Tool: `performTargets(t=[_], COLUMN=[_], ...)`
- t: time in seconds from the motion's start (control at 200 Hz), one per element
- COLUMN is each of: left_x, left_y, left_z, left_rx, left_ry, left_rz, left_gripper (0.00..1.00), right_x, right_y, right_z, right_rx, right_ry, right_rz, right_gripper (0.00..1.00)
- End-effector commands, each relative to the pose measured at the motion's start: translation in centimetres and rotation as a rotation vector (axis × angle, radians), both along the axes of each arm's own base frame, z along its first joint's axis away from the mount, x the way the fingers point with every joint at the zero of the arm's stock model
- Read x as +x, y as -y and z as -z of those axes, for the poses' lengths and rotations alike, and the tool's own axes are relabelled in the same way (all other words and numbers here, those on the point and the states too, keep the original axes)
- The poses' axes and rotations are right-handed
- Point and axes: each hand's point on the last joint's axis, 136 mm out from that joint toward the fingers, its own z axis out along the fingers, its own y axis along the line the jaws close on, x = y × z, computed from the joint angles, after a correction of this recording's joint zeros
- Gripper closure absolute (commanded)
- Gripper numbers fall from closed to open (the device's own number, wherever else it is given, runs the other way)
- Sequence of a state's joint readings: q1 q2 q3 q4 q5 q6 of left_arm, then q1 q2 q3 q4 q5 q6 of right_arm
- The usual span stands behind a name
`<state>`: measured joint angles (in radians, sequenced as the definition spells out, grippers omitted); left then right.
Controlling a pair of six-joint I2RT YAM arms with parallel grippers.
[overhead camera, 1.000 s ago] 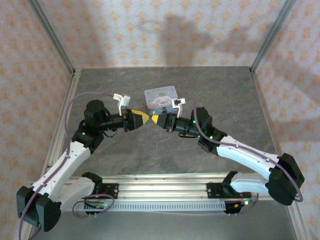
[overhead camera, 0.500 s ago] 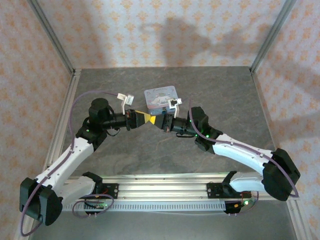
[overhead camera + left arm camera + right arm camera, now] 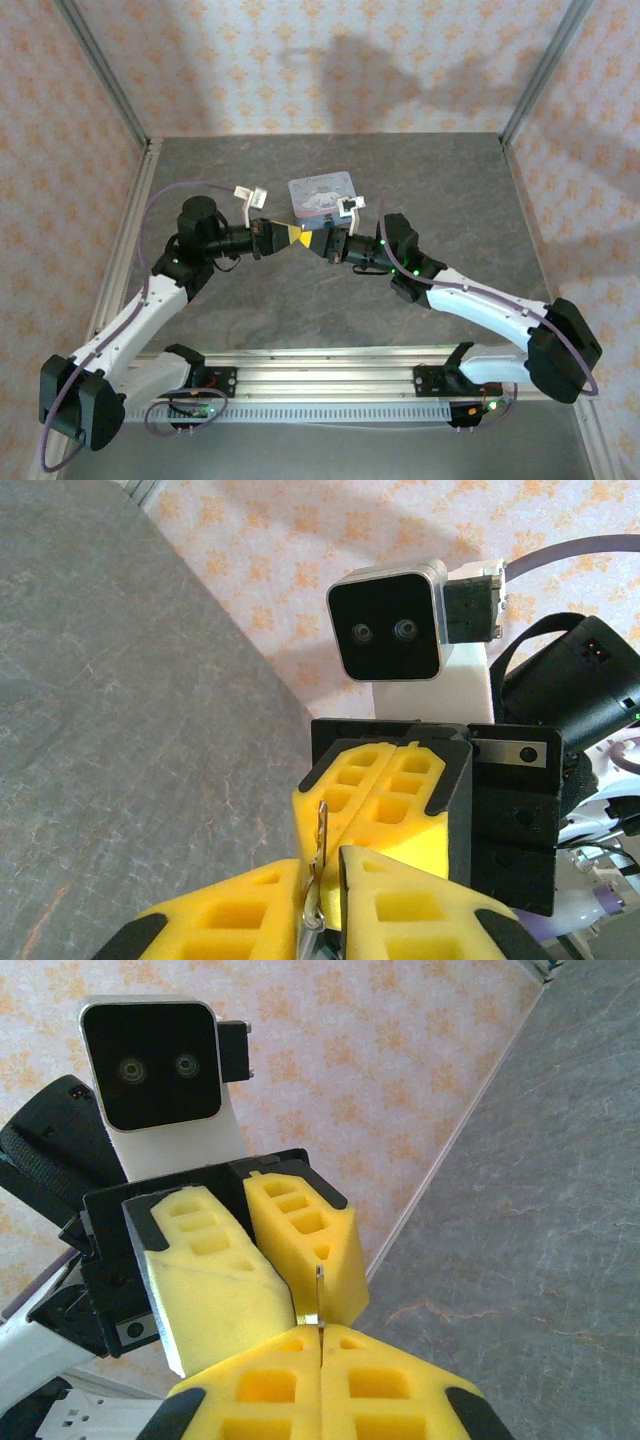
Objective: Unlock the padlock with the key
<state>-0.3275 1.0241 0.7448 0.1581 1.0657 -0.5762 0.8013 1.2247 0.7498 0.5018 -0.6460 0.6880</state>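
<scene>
The key (image 3: 321, 850) is a thin pale metal strip seen edge-on, its looped end between the yellow fingertips of my left gripper (image 3: 322, 865). Its blade reaches across to my right gripper (image 3: 345, 810), whose pads are pressed flat together. In the right wrist view the key (image 3: 318, 1295) stands up out of the seam of my right gripper (image 3: 320, 1330), in front of my left gripper (image 3: 297, 1310). From above, the left gripper (image 3: 296, 236) and right gripper (image 3: 306, 239) meet tip to tip above the table. The padlock is hidden.
A light-blue rectangular tin (image 3: 322, 192) with a cartoon picture lies on the grey table (image 3: 450, 200) just behind the two grippers. Metal frame posts (image 3: 100, 70) and patterned walls close in the sides and back.
Over the last second both arms closed the small gap, so the fingertips now touch. In the last half second the right gripper has stayed practically still.
</scene>
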Motion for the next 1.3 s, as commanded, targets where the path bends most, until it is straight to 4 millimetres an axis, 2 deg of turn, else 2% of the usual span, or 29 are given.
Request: performTargets(t=[0.0, 0.3, 0.626, 0.881, 0.946, 0.991, 1.006, 1.061, 1.211, 1.296], left_x=[-0.9, -1.2, -1.5, -1.9, -2.0, -2.2, -2.2, -2.5, -3.2, -3.5], left_y=[0.4, 0.3, 0.2, 0.0, -0.3, -0.5, -0.6, -0.8, -0.6, 0.0], left_z=[-1.5, -1.0, -1.2, -1.1, -0.7, -0.2, -0.1, 0.3, -0.1, -0.8], left_rx=[-0.028, -0.023, -0.024, 0.020, 0.068, 0.112, 0.127, 0.169, 0.210, 0.188], left_ry=[0.053, 0.040, 0.048, 0.087, 0.104, 0.117, 0.124, 0.136, 0.166, 0.173], left_rz=[0.040, 0.043, 0.047, 0.050, 0.041, 0.036, 0.037, 0.045, 0.116, 0.167], left_gripper=[0.83, 0.83, 1.00, 1.00, 1.00, 1.00, 1.00, 1.00, 1.00, 1.00], right_x=[0.5, 0.5, 0.5, 0.7, 0.6, 0.7, 0.3, 0.0, -0.7, -1.3], right_y=[0.8, 0.8, 0.7, 0.6, 0.8, 0.9, 1.3, 2.0, 4.0, 4.2], right_z=[-2.0, -2.5, -2.5, -2.0, -2.0, -1.3, -2.3, -2.6, -4.0, -4.6], right_rx=[0.044, 0.061, 0.066, 0.038, 0.004, -0.049, -0.042, -0.090, -0.146, -0.147], right_ry=[0.047, 0.048, 0.042, 0.025, 0.030, 0.026, 0.048, 0.068, 0.096, 0.101], right_rz=[0.038, 0.044, 0.038, 0.039, 0.041, 0.042, 0.042, 0.041, 0.025, -0.014], right_gripper=[1.00, 1.00, 1.00, 1.00, 0.86, 0.76, 0.74, 0.67, 0.62, 0.61])
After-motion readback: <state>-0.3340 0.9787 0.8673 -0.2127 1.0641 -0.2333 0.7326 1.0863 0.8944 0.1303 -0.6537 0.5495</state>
